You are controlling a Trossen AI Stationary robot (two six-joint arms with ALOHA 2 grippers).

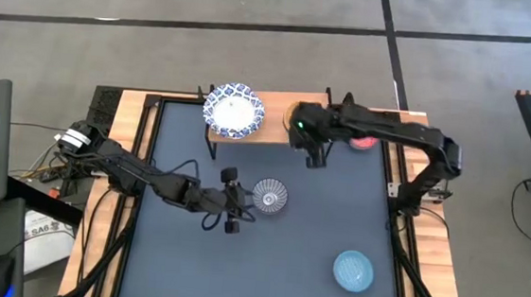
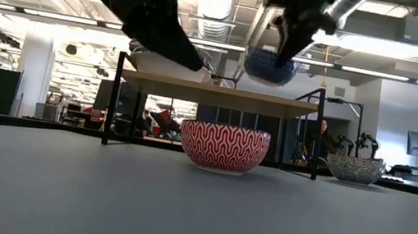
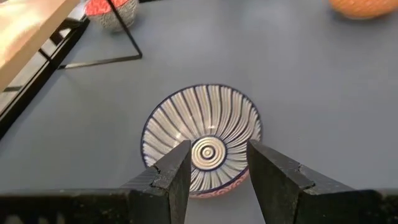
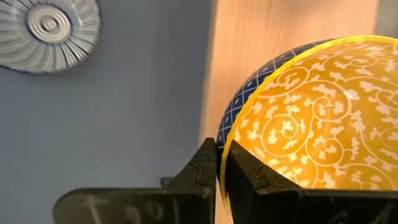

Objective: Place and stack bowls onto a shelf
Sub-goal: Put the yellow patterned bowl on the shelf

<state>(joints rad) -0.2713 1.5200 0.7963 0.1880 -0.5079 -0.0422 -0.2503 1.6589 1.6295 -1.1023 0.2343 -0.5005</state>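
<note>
**High view.** Light wood at 12 o'clock on the dark-blue worktop [image 1: 171,264]: the shelf [image 1: 271,132]. On its 9 o'clock end, a wide white bowl [image 1: 234,111] with a blue-patterned rim; one bowl or a stack, cannot tell from above. Over the shelf's 3 o'clock end, at the near edge, the right gripper [image 1: 306,144], hiding most of its load. Beneath the right arm, toward the shelf's 3 o'clock end, a glimpse of a red bowl [image 1: 363,141]. At the worktop's centre, a striped bowl [image 1: 269,194], with the left gripper [image 1: 234,201] just at its 9 o'clock side. Well apart at 5 o'clock, a light-blue bowl [image 1: 353,269].

**Low view.** Above the board and clear of it, the yellow bowl [image 2: 270,66], showing only its blue underside, hung from the right gripper. Red bowl at centre, between the shelf's black legs; under the board or in front of it, cannot tell.

**Left wrist view.** Fingers apart, either side of the striped bowl's near rim; no contact visible.

**Right wrist view.** Fingers together, clamped on the yellow bowl's rim, one inside and one outside, with the wood of the shelf behind.

**Doing the step well, as a judgement.** Likely step: setting the yellow bowl down on the shelf.
- Lower straight and level, foot flat on the board.
- Keep well in from the edge and clear of the white bowl.
- Let go only once seated.
- Lift the gripper straight up, so the inner finger does not drag the rim.

**Look of the bowl.** Glossy yellow-orange inside with white scrolls, and dark blue outside with a fine white lattice.
</note>
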